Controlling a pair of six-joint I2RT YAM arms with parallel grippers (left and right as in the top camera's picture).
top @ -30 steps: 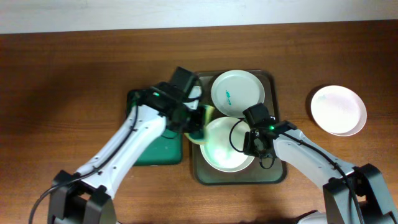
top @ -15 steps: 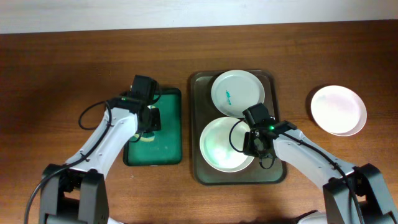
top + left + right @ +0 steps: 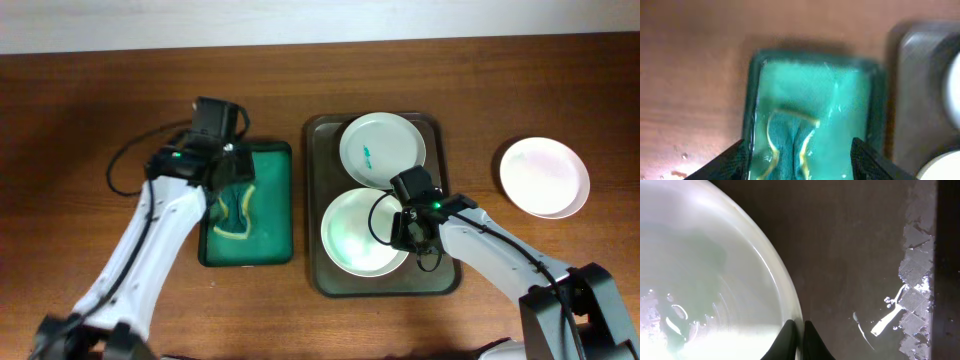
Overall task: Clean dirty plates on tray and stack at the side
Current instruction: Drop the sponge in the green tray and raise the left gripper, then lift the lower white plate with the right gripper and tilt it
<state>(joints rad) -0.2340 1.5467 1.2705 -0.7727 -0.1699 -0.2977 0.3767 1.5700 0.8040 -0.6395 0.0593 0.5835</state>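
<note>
"White ware, three pieces. Locations?"

"Item one: near plate, near half of the dark tray. Item two: far plate, far half of the same tray, teal smear in its middle. The rims of items one and two meet, and I cannot tell which lies over which. Item three: side plate, on bare wood, well off to the right."

"Pincers?"

"My right pincer: pressed onto the right-hand rim of item one, one finger inside the lip and one outside. My left pincer: spread, carrying nothing, above the sponge in the green tray, left of the dark tray."

"Handling, item one?"

"By my judgement it is rigid, shallow and light enough for a single rim grip, though held at one edge it will want to tip. The face is glossy with wet glints and beads, and the tray floor beside it carries water streaks, so I count it slippery. I cannot tell whether it is ceramic or plastic, so I treat it as chippable. Best hold is the raised rim, where I have it. The flat middle offers nothing to pinch."

"Other materials?"

"Dark tray: matt grey-brown plastic, rounded corners, low rim. Green tray: smaller, rectangular, shiny. Sponge: soft, curled, yellow edges showing. Table: brown wood grain."
</note>
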